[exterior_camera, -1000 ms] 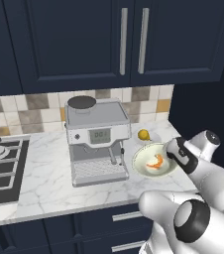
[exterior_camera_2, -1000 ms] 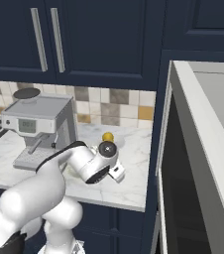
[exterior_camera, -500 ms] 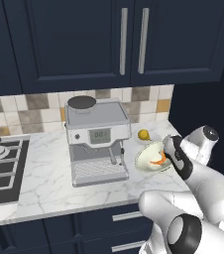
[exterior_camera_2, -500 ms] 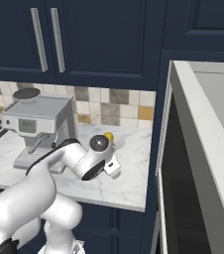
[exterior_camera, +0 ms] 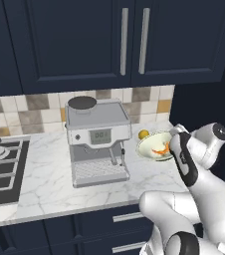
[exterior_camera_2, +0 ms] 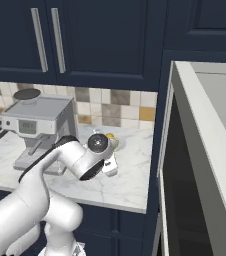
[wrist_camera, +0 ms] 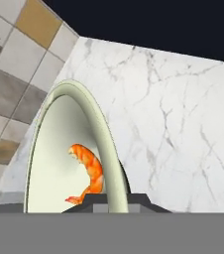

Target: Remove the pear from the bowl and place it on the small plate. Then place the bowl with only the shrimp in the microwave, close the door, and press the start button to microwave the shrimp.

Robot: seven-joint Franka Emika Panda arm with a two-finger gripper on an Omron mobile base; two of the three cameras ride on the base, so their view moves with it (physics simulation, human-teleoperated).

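My gripper (exterior_camera: 173, 145) is shut on the right rim of the pale cream-green bowl (exterior_camera: 149, 144), which hangs tilted a little above the marble counter. The orange shrimp (exterior_camera: 160, 151) lies in the bowl's low side. In the hand view the bowl's rim (wrist_camera: 102, 135) runs upright between my fingertips (wrist_camera: 111, 201), with the shrimp (wrist_camera: 89, 169) just left of it. The yellow pear (exterior_camera: 143, 134) sits behind the bowl by the tiled wall; the small plate is hidden. The pear (exterior_camera_2: 109, 136) peeks out behind my arm. The microwave (exterior_camera_2: 168, 150) stands at the right, its white-framed door (exterior_camera_2: 205, 135) swung open.
A silver coffee machine (exterior_camera: 97, 140) stands on the counter left of the bowl, and a gas hob (exterior_camera: 0, 169) lies at the far left. Dark blue cabinets (exterior_camera: 134, 40) hang overhead. Bare marble counter (exterior_camera_2: 132, 175) lies between my arm and the microwave.
The bowl has come up off the counter and tipped onto its edge in my grip. My jaws closed the last bit on its rim. The pear has stayed put.
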